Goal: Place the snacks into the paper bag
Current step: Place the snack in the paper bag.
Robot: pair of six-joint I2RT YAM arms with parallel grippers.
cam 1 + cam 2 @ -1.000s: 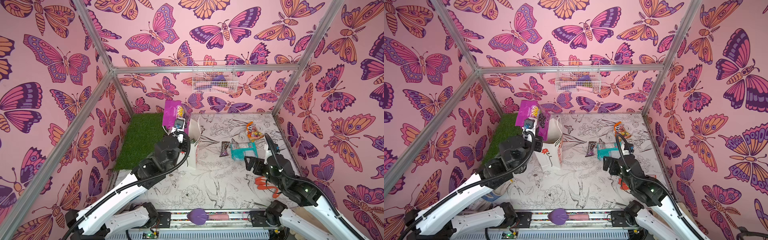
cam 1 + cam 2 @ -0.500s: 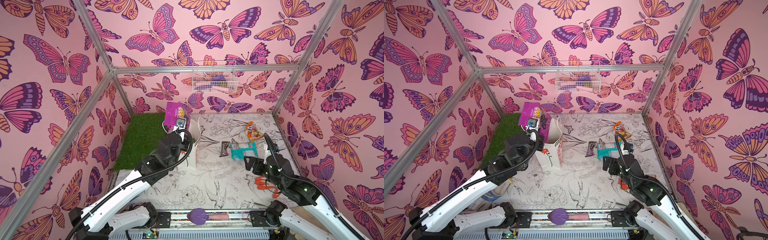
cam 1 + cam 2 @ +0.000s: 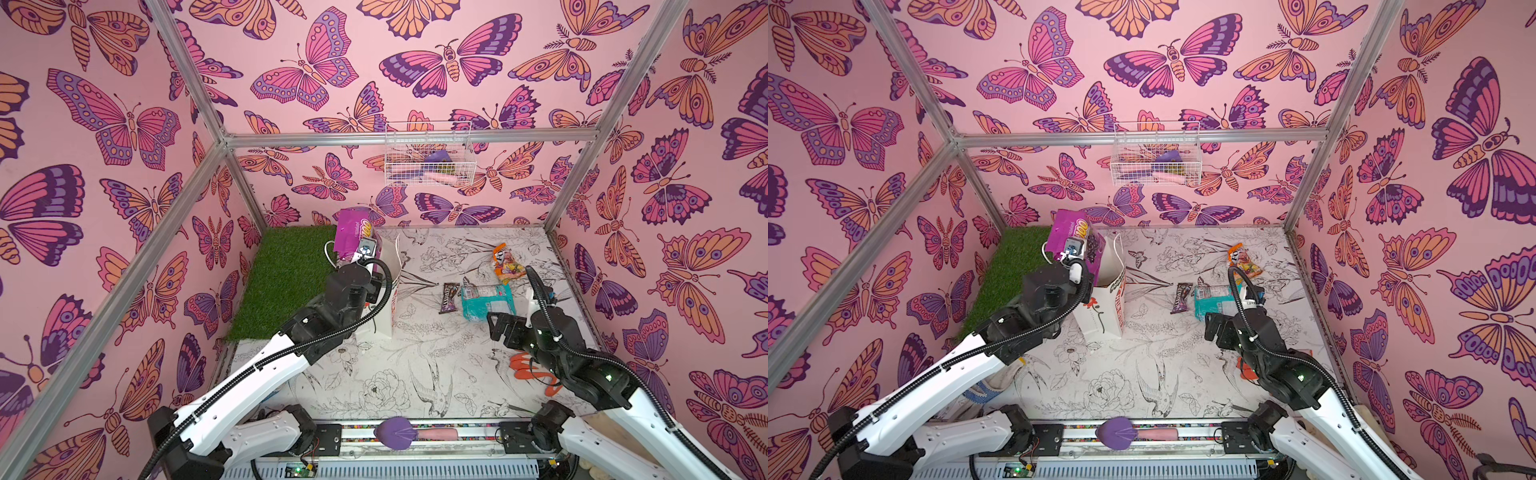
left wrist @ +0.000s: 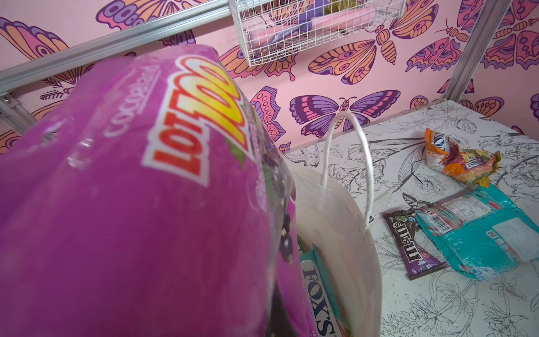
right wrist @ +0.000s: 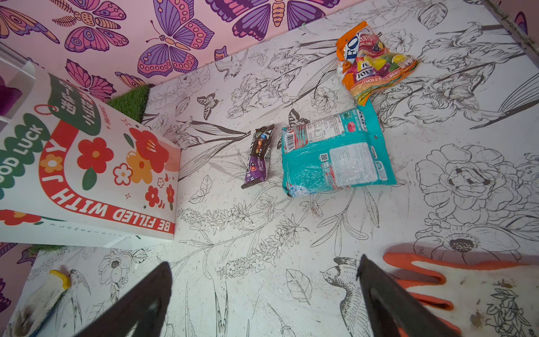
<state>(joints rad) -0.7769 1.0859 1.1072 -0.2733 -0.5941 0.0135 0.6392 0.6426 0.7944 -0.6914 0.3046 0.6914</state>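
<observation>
Leftmost, a green turf mat (image 3: 282, 274) covers the rear left corner of the flower-printed table (image 3: 415, 361). A white knitted glove (image 3: 988, 386) lies near the front, partly under the left arm.

Next, the left gripper (image 3: 362, 253) is clamped on the purple grape bag (image 3: 351, 230), lifted clear of the table. In the left wrist view this packet (image 4: 131, 204) fills most of the picture and hides the jaws. It hangs over the paper bag's open top, its lower end already going in.

The paper bag (image 3: 1104, 307) stands upright beside the turf, its cord handle (image 4: 347, 163) raised. 1 teal-and-white FOX'S packet (image 4: 318, 297) already sits inside it.

Right of the bag, 3 snacks lie flat on the table. The brown bar wrapper (image 3: 449, 297) comes first. The teal packet (image 3: 486, 301) lies just beside it, label side down. The orange packet (image 3: 505, 266) lies crumpled behind the teal one, toward the rear wall.

Further right, the right gripper (image 5: 264, 262) hangs above the table in front of the teal packet, jaws spread wide and holding nothing. The flat orange glove (image 5: 437, 280) lies just beside one of its fingers (image 5: 379, 291).
</observation>
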